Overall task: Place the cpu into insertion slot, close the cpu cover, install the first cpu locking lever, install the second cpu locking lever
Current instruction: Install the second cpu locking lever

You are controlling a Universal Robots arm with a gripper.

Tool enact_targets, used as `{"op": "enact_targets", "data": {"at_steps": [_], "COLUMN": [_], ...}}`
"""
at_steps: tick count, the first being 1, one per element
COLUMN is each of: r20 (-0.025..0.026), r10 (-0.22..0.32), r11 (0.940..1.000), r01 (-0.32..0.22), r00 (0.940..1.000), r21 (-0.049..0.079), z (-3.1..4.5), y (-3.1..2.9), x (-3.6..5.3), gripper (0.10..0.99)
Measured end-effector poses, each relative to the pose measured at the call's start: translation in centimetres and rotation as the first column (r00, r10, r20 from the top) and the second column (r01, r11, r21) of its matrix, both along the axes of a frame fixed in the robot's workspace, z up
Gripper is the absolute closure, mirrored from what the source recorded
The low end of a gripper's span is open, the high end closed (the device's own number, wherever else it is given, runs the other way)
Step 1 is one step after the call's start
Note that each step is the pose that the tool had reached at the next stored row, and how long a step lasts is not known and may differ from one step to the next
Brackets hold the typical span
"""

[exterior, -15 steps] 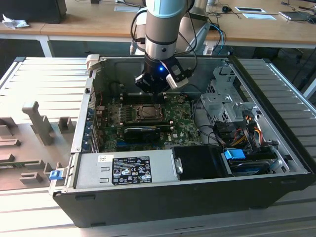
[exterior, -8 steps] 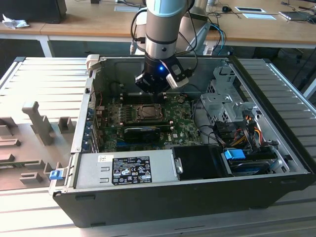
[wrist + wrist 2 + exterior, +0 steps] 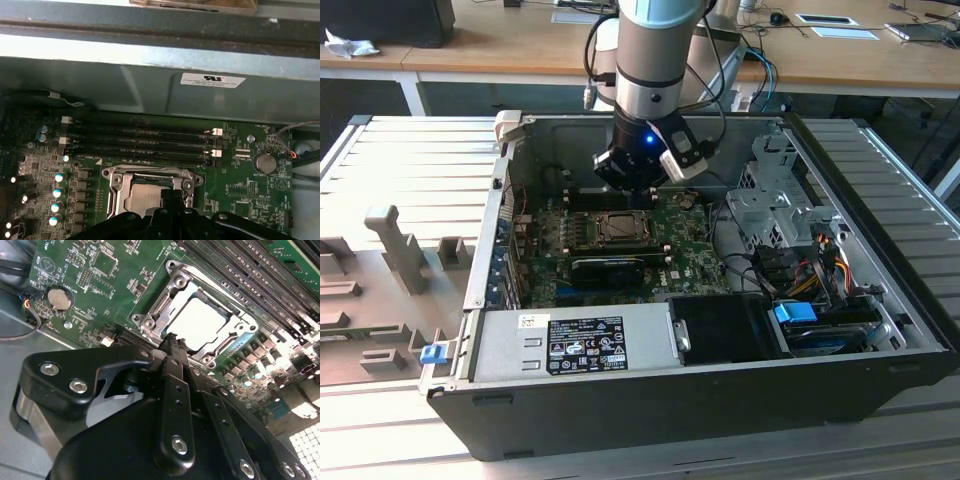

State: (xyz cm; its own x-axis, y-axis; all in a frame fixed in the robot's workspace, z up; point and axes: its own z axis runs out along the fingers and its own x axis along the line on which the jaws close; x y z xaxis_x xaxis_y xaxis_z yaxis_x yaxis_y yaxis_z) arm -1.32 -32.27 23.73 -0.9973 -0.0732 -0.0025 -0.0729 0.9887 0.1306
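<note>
the gripper point(image 3: 172, 342) is hovering just over the far edge of the one insertion slot point(image 3: 200, 320), fingers pressed together and holding nothing. one cpu point(image 3: 202, 320) is sitting in the slot, with the cpu cover point(image 3: 175, 285) lying closed around it. four long memory slots point(image 3: 140, 142) are running beside the socket on the green board point(image 3: 695, 235), and one coin battery point(image 3: 59, 298) is lying nearby. the case walls point(image 3: 720, 125) are hemming the arm in.

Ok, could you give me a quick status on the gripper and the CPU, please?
Gripper low over the insertion slot's edge, fingers together. Cpu seated, cpu cover down around it. Nothing in the way.
</note>
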Motion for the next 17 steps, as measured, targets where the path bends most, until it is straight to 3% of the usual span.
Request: {"op": "enact_targets", "data": {"at_steps": [10,17], "r20": [0.0,0.0], "r10": [0.0,0.0], "r11": [1.0,1.0], "r01": [0.0,0.0], "r00": [1.0,1.0], "r21": [0.0,0.0], "z": [0.22,1.82], "y": [-0.01,-0.01], "x": [0.01,0.0], "gripper": [0.98,0.98]}}
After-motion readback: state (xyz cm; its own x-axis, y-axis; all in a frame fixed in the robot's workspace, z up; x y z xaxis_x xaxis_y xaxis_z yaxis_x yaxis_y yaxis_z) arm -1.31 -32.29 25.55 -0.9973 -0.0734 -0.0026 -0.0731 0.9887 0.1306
